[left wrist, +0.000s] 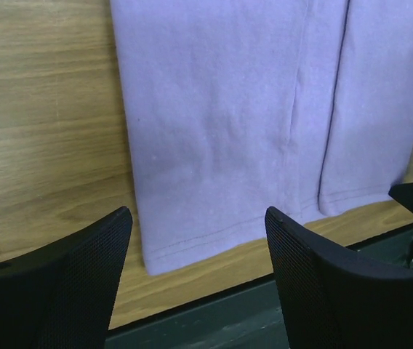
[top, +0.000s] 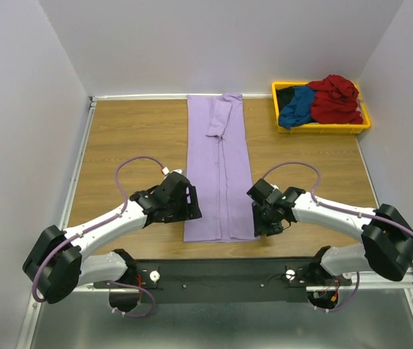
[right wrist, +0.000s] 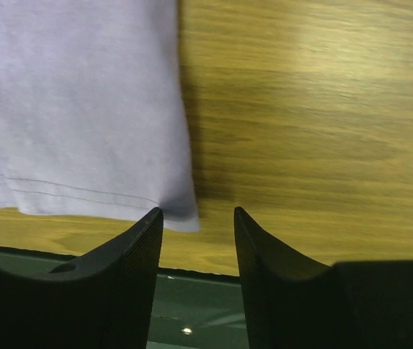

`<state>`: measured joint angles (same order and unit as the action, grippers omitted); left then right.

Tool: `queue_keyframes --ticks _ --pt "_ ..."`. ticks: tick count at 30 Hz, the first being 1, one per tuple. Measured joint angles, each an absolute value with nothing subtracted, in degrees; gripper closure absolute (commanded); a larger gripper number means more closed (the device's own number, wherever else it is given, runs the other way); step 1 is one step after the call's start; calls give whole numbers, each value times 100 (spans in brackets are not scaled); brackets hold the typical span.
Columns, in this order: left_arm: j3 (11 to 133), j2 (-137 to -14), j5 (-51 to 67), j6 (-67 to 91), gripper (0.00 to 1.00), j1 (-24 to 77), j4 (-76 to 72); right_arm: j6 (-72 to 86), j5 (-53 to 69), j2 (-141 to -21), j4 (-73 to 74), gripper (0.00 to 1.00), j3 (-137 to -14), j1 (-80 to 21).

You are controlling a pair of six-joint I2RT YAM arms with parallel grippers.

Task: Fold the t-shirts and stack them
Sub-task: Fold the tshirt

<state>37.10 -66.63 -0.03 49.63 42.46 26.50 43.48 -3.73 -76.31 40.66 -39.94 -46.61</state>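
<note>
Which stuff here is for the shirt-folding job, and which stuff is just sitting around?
For the job:
- purple t-shirt, laid flat in a long folded strip
- red t-shirt, blue t-shirt and black t-shirt, heaped together, not folded yet

Just sitting around:
- yellow bin, holding that heap
- table, under everything

White arm links (top: pixel 112 222), bulky black joints (top: pixel 52 262), looping purple cables (top: pixel 130 171), black mesh-textured curved fingers (left wrist: pixel 83 283), black base rail (top: pixel 221 273)

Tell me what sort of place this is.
Likely a robot lab cell: plain white walls box in a wooden table, with a lavender t-shirt laid out and a yellow bin of shirts.
</note>
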Motion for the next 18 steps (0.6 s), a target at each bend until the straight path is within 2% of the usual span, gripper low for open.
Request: queue_keyframes --ticks 6,10,14,15,18 --pt "3708 -6663 -86 5103 19 4340 2847 4344 -89 -7793 3739 52 -3907 -4654" --pt "3704 -6665 -102 5140 19 4414 2995 4346 -3 -7782 3688 59 -3854 -4644" --pt "3697 -6678 -102 5179 20 4480 3092 4338 139 -7800 3642 79 -3815 -4639" --pt "3697 -6689 -104 5188 24 4499 3122 4340 191 -7815 3618 89 -3804 -4637" --pt "3693 -6759 -102 5218 25 4554 3203 4318 257 -7852 3588 99 -3798 -4637"
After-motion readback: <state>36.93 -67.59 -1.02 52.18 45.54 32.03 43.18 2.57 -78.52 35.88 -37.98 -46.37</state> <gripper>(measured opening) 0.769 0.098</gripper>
